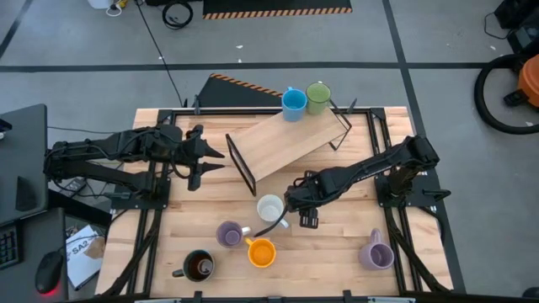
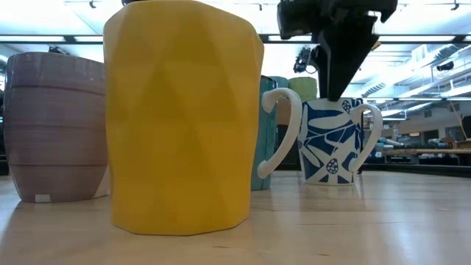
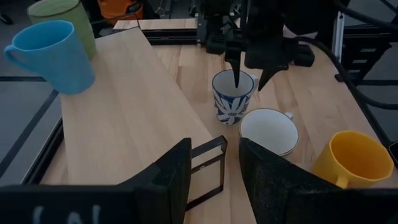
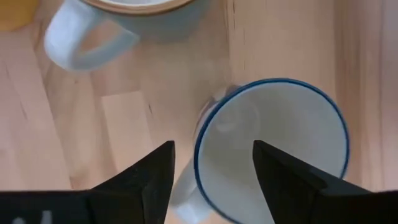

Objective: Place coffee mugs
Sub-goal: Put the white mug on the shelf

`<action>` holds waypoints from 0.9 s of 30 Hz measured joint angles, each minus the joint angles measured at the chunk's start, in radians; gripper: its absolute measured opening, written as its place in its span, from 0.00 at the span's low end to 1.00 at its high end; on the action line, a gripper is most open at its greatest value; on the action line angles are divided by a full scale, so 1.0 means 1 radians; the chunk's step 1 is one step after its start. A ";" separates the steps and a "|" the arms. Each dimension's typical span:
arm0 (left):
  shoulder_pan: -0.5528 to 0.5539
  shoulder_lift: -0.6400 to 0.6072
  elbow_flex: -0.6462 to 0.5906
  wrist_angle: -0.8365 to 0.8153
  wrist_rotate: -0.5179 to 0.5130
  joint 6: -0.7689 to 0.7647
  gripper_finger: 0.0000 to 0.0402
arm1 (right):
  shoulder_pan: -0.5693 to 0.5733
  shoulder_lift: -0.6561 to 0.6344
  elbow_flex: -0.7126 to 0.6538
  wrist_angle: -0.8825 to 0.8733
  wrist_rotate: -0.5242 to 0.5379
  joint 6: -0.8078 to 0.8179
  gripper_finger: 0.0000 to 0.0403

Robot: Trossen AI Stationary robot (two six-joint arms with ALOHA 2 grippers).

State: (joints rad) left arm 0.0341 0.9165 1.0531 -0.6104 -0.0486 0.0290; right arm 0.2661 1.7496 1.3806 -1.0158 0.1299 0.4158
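Inside patterned mug [image 3: 233, 94]: right hand's finger [image 3: 237, 70]

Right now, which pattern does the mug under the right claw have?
White mug with a dark blue leaf pattern and blue rim; the low view shows it best.

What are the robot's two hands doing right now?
Left gripper: open, empty.
Right gripper: open, one finger inside the blue-patterned mug, not holding it.

Legible text: "SA2", at the lower left of the high view.
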 joint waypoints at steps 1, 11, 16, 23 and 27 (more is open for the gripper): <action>0.000 0.000 0.000 0.000 0.000 0.000 0.35 | 0.000 0.000 -0.009 0.009 0.000 -0.002 0.53; 0.000 0.000 0.000 -0.008 0.000 -0.001 0.35 | -0.001 0.000 -0.090 0.095 -0.004 -0.027 0.40; 0.000 0.000 0.000 -0.008 0.000 -0.001 0.35 | -0.006 0.000 -0.122 0.124 -0.013 -0.052 0.32; 0.000 0.000 0.000 -0.008 0.000 -0.007 0.35 | -0.025 0.000 -0.123 0.125 -0.019 -0.057 0.18; 0.000 0.000 0.000 -0.012 0.000 -0.019 0.35 | -0.033 -0.002 -0.123 0.104 -0.029 -0.078 0.10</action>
State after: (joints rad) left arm 0.0341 0.9165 1.0531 -0.6225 -0.0486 0.0097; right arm 0.2328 1.7481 1.2575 -0.9120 0.1005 0.3380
